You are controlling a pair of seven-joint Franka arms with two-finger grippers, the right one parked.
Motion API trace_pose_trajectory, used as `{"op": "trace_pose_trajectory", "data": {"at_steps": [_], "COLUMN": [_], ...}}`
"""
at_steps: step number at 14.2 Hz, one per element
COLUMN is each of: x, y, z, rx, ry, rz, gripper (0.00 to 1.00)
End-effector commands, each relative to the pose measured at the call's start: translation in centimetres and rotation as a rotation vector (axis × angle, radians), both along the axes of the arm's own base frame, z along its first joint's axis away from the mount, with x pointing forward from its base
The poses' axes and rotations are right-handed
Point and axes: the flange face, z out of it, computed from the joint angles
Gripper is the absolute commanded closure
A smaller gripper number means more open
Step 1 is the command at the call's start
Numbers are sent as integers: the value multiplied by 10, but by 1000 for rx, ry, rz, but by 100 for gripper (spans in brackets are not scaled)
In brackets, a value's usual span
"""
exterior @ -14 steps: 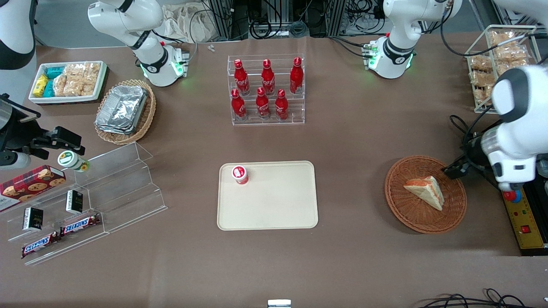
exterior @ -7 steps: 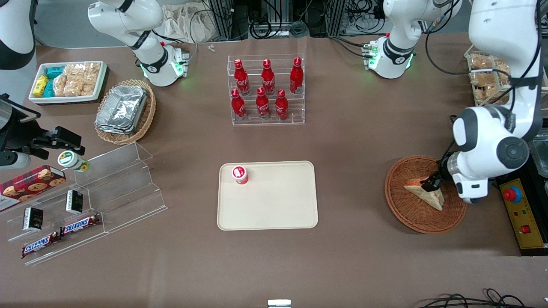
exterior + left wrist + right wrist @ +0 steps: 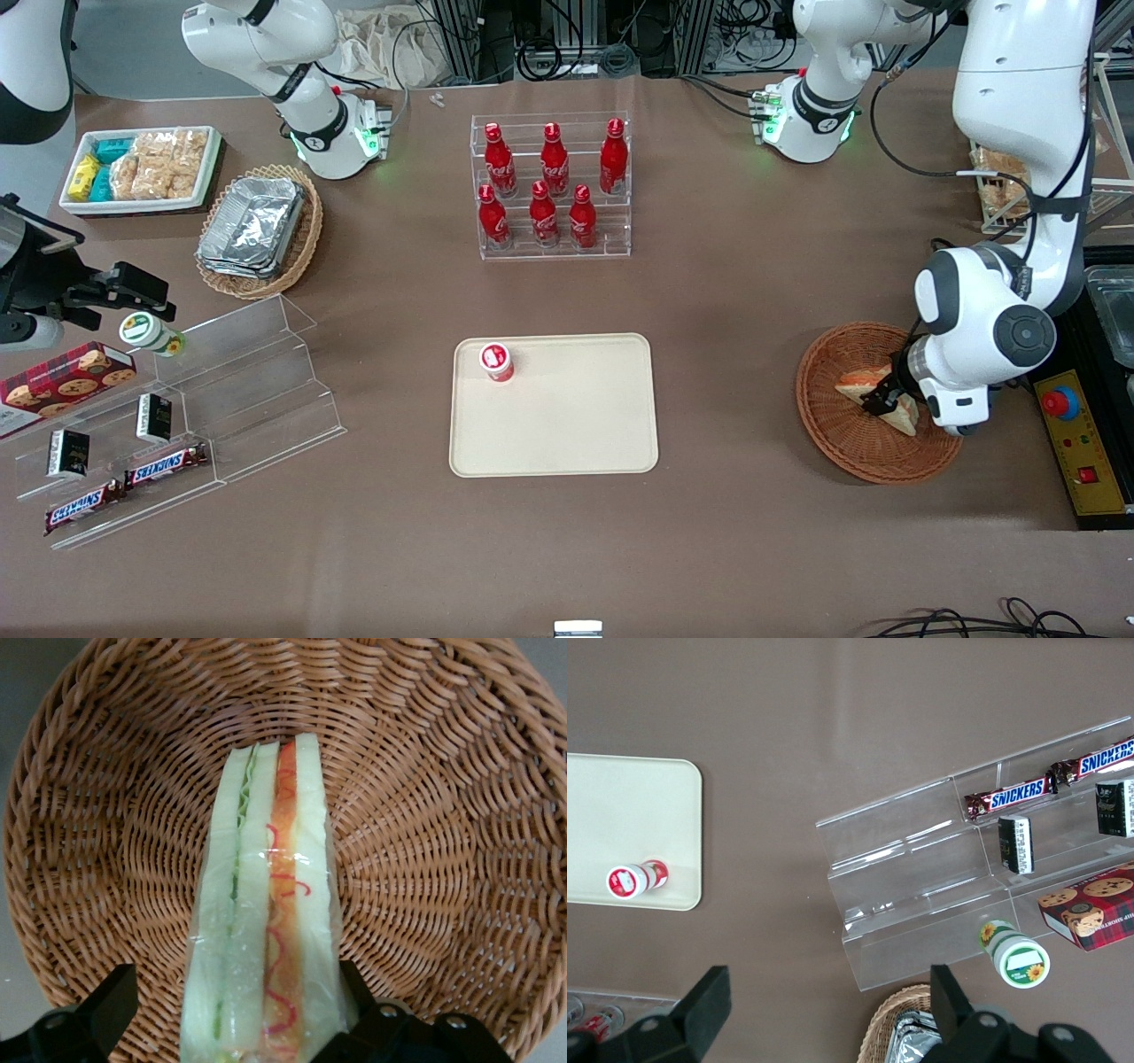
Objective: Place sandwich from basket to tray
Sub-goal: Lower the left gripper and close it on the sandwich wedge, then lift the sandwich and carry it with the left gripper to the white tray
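The gripper is down in the basket, its fingers spread apart on either side of the sandwich, not clamped. The wrapped sandwich lies in the middle of the basket. From the tray, the basket sits at three o'clock, well apart.

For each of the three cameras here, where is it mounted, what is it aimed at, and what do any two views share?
Front view: high above the table, looking down at both arms; the gripper is down at the sandwich in the basket.
Left wrist view: on the working arm, looking into the basket; open fingers straddle the sandwich.
Right wrist view: on the parked arm, looking down past its own fingers at the tray.
Shared: the front and right wrist views both show the tray.
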Motion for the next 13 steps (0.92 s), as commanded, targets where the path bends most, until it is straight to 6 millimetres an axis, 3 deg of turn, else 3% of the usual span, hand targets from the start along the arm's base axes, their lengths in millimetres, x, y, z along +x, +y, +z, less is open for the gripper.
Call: {"op": "trace_pose_trajectory", "data": {"at_steps": [1,4,6,8,9,10,11,13], "x": [-1,5,8,5,4,5,5,8], "y": [-2,-2,-1,-1,0,-1,0,-1], "z": [25,20,-4,-28,-34,-34,-30,-1], "rx": [13,16,22,28,30,29,29,23], "ry": [-51,-65,-70,-49,-40,-40,-46,-70], "rz": [65,57,52,50,52,50,49,37], "gripper": [0,0,2,24,47,81,100,100]}}
